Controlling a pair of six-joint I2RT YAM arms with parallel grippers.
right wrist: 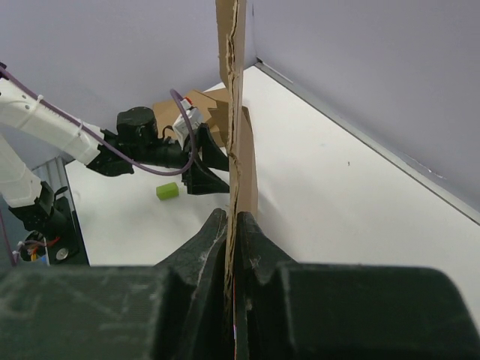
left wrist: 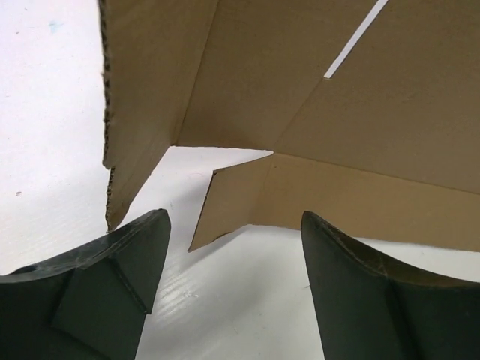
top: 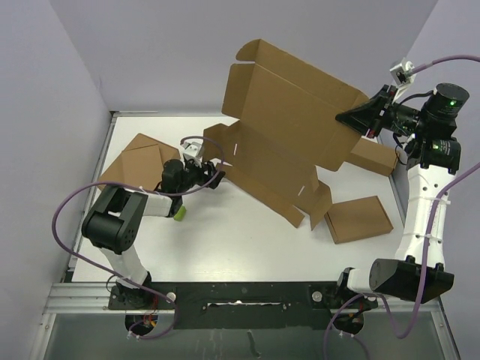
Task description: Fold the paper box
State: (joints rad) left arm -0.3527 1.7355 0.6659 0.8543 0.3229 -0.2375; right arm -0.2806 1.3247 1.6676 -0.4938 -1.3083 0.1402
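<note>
The paper box (top: 289, 127) is a large brown die-cut sheet, tilted up off the white table with its near flaps resting on it. My right gripper (top: 351, 118) is shut on its right edge and holds it raised; in the right wrist view (right wrist: 233, 217) the cardboard edge (right wrist: 234, 112) stands between the closed fingers. My left gripper (top: 216, 174) is open and empty at the box's left flap. In the left wrist view (left wrist: 234, 225) the box (left wrist: 315, 90) looms just ahead, its flap above the table.
Two small flat brown boxes lie at the right (top: 360, 219) (top: 373, 156). Another folded cardboard piece (top: 139, 159) lies at the left. A small green block (top: 180, 214) sits by the left arm. Purple walls bound the table behind and beside.
</note>
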